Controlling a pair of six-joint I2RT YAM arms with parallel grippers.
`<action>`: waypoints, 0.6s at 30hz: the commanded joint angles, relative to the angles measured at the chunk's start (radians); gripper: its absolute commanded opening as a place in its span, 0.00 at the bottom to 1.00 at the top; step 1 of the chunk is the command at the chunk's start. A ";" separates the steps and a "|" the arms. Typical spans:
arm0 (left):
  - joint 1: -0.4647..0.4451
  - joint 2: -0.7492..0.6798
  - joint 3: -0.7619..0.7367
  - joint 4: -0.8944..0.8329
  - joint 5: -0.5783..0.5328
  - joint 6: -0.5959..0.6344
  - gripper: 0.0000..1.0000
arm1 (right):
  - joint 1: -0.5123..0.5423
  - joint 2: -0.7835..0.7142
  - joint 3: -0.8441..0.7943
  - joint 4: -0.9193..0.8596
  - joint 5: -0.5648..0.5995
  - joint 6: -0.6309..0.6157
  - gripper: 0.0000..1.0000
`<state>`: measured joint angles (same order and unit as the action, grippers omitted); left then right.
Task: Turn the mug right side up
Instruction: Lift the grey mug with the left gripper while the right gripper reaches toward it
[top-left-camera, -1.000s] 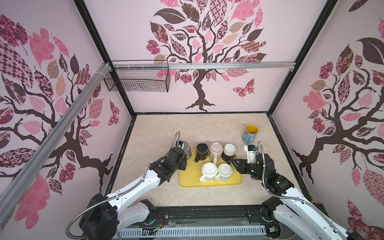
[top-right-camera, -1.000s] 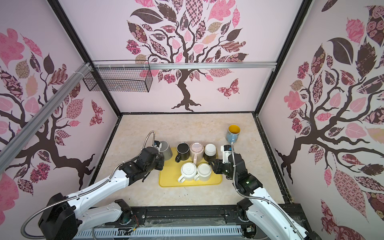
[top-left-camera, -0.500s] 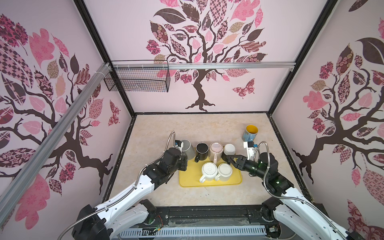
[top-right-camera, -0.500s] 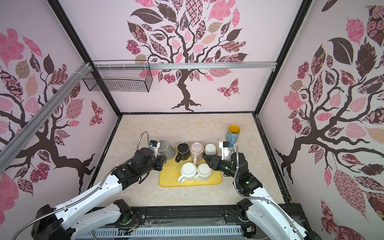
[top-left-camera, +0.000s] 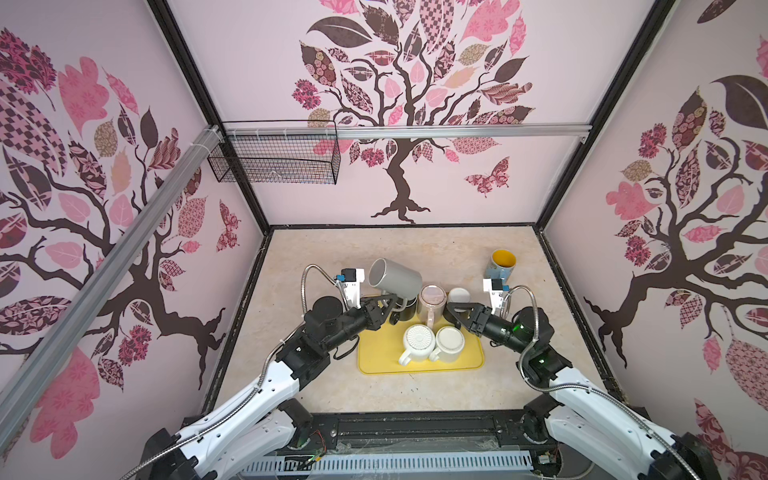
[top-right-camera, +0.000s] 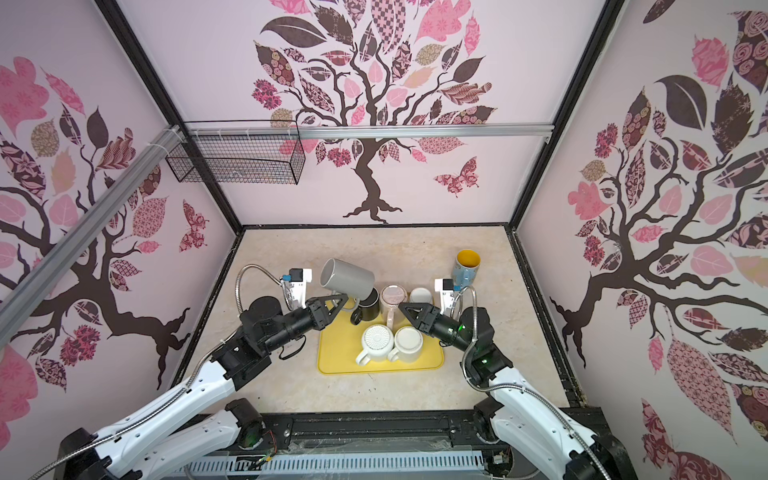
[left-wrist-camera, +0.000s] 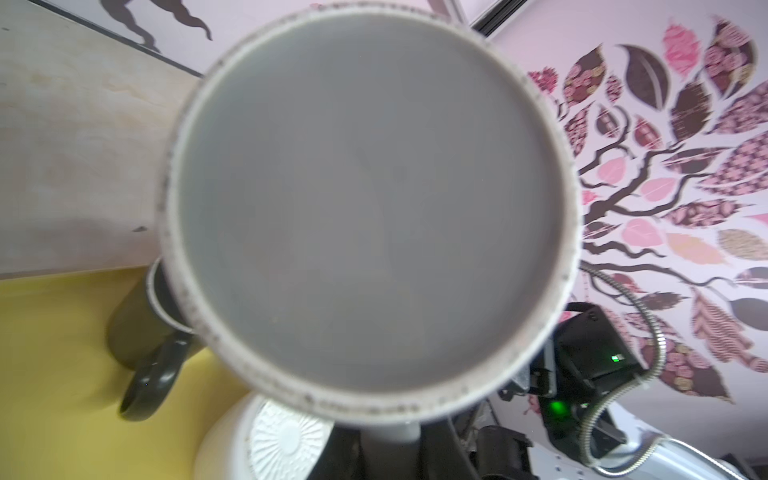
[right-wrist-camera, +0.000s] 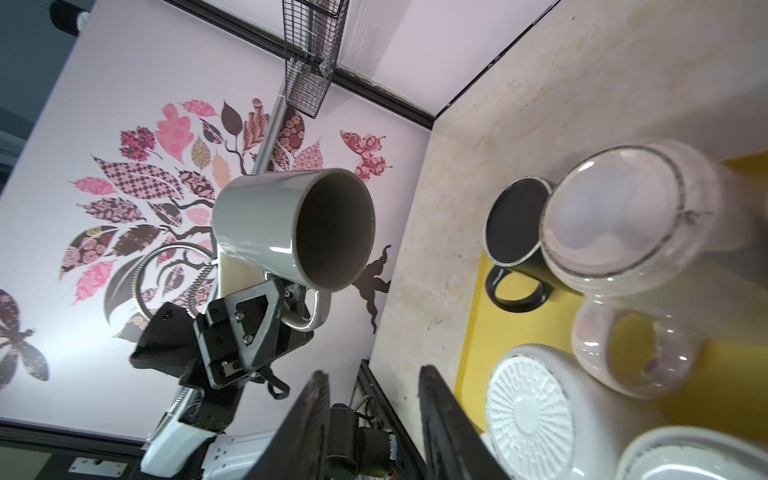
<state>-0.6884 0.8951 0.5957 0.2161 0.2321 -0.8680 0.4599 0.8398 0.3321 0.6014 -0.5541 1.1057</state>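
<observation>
Grey mug (top-left-camera: 395, 277) held sideways, mid-air — L jaws on handle (right-wrist-camera: 323, 309).

A lab test booth: tree-decal walls (top-left-camera: 270, 83), black frame posts (top-left-camera: 188, 62), an aluminium rail (top-left-camera: 457, 132).

Pale pink walls (top-left-camera: 311, 199) bearing brown-and-pink tree decals (top-left-camera: 401, 183) enclose a beige marbled tabletop (top-left-camera: 436, 249); beyond and above the left gripper (top-left-camera: 388, 301), a black wire basket (top-left-camera: 274, 162) apparently hangs from a silver aluminium rail (top-left-camera: 457, 132).

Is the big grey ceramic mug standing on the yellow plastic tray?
No, the grey ceramic mug hangs tilted in the air, off the yellow plastic tray, its handle in the left end effector.
</observation>
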 joint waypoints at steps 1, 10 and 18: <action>-0.005 0.030 -0.045 0.403 0.079 -0.151 0.00 | 0.033 0.027 0.039 0.160 -0.033 0.058 0.47; -0.019 0.192 -0.120 0.807 0.100 -0.292 0.00 | 0.113 0.137 0.096 0.249 0.000 0.081 0.51; -0.031 0.226 -0.146 0.869 0.088 -0.285 0.00 | 0.117 0.184 0.134 0.274 0.001 0.109 0.49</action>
<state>-0.7143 1.1439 0.4591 0.8715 0.3195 -1.1614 0.5694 1.0126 0.4095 0.8284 -0.5533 1.1904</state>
